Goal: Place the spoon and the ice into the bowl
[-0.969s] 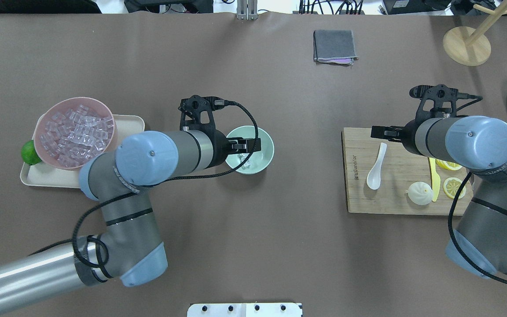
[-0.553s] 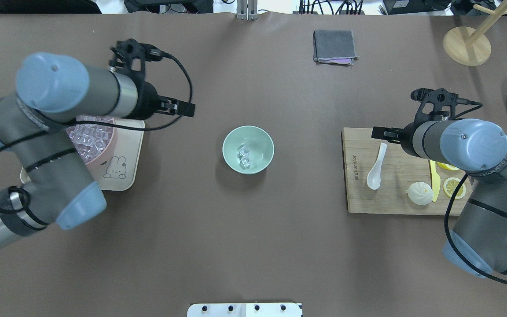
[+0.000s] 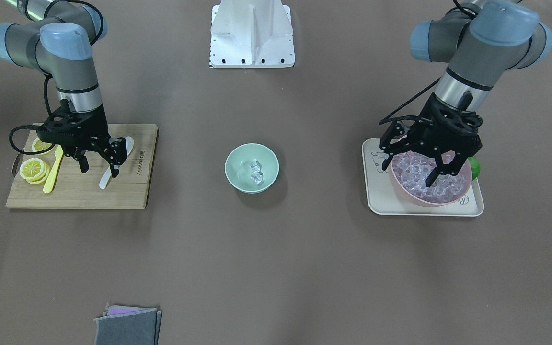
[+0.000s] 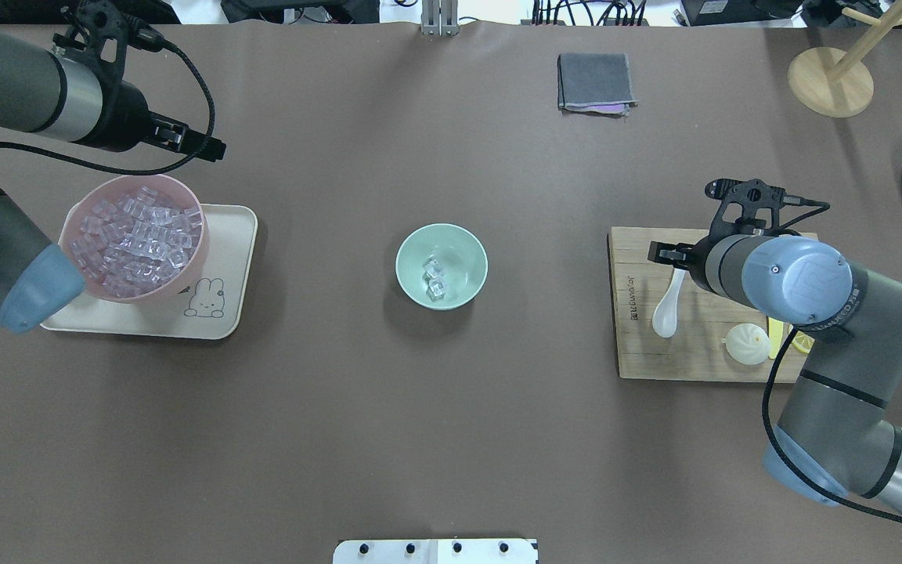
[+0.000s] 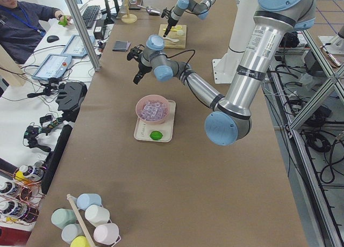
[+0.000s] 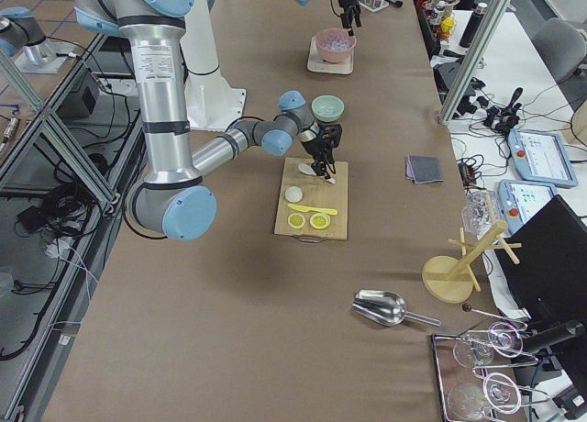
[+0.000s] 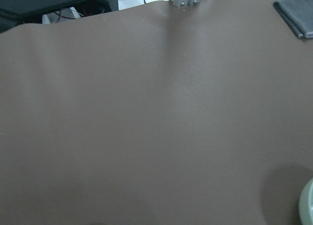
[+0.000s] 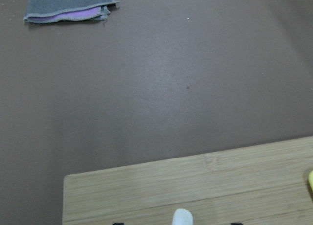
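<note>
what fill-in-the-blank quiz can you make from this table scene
The spoon lies on the wooden ____.
The ice at the table's middle sits in the ____ bowl.
The pink bowl stands on a cream ____.
The right gripper is over the spoon's handle, jaws ____.
Missing: board; green; tray; open

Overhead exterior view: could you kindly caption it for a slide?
Ice cubes in mint-green bowl; right pincer over white soup spoon.

We held our left tool (image 3: 441, 176) at the frame's right, arm bent steeply down, fingers spread. At the left, our right tool (image 3: 99, 167) hung low under an upright wrist, jaws apart.
</note>
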Robot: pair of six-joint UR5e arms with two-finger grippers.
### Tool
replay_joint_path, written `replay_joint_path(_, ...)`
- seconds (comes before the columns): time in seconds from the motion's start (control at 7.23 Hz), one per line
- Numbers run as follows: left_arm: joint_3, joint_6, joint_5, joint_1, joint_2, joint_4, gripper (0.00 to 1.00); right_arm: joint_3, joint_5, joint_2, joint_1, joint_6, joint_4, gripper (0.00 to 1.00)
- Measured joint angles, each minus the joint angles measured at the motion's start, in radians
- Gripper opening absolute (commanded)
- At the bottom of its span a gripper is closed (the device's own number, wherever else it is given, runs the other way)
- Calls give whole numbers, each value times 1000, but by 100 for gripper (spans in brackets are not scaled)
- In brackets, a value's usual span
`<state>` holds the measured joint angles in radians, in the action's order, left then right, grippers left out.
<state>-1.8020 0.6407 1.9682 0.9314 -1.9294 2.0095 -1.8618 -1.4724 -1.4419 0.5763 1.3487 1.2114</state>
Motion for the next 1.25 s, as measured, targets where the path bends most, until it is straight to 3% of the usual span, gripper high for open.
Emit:
replay_joint_path(0.55, 1, -12, 9, 10, 7, 0, 98, 22, 59, -14, -56, 36, 7, 56)
replay_joint_path(0.69, 1, -11, 9, 10, 6, 0, 98, 22, 70, -15, -68, 48, 9, 41)
replay_joint_path(0.83, 1, -11, 9, 10, 6, 0, 98, 22, 75, -15, -74, 54, 9, 6)
replay_joint_path(0.97, 2, -10, 8, 9, 6, 0, 98, 23, 77, -14, -77, 57, 10, 0)
replay_joint_path(1.25, 3, -10, 7, 8, 6, 1, 98, 22, 77, -8, -79, 57, 11, 0)
